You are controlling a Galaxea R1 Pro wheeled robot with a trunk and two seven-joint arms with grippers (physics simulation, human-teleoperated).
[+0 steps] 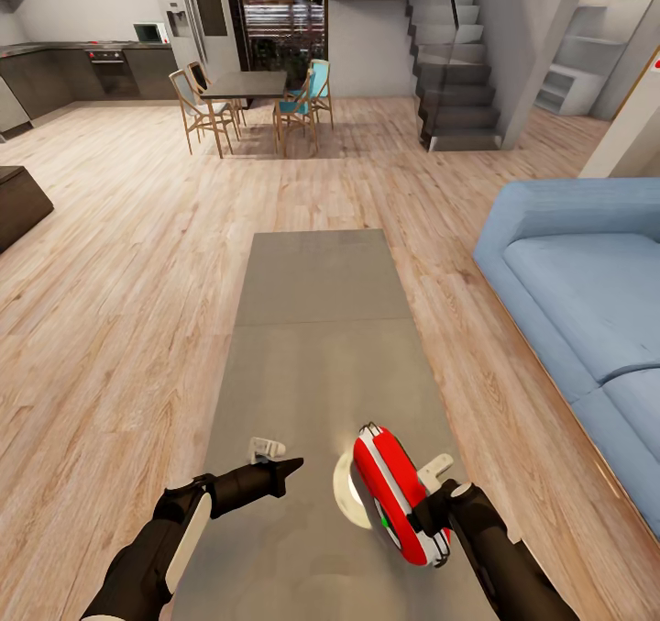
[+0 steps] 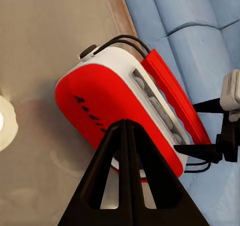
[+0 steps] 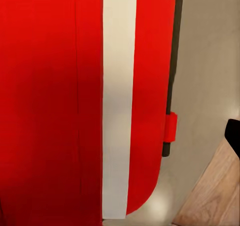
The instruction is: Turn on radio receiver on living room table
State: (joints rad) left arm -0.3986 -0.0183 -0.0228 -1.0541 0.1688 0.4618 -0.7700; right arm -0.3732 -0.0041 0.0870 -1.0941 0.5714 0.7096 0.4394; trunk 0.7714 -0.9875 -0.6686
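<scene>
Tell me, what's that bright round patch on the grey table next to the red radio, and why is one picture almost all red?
Head view: the pale patch looks like lamp glare on the table beside the radio. Left wrist view: the same glow sits at the frame's edge. Right wrist view: the camera is so close that the radio's shell crowds the frame.

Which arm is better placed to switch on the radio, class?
Probably the left. The right gripper already holds the radio tilted above the table, while the left gripper is shut, free, and points at it.
</scene>
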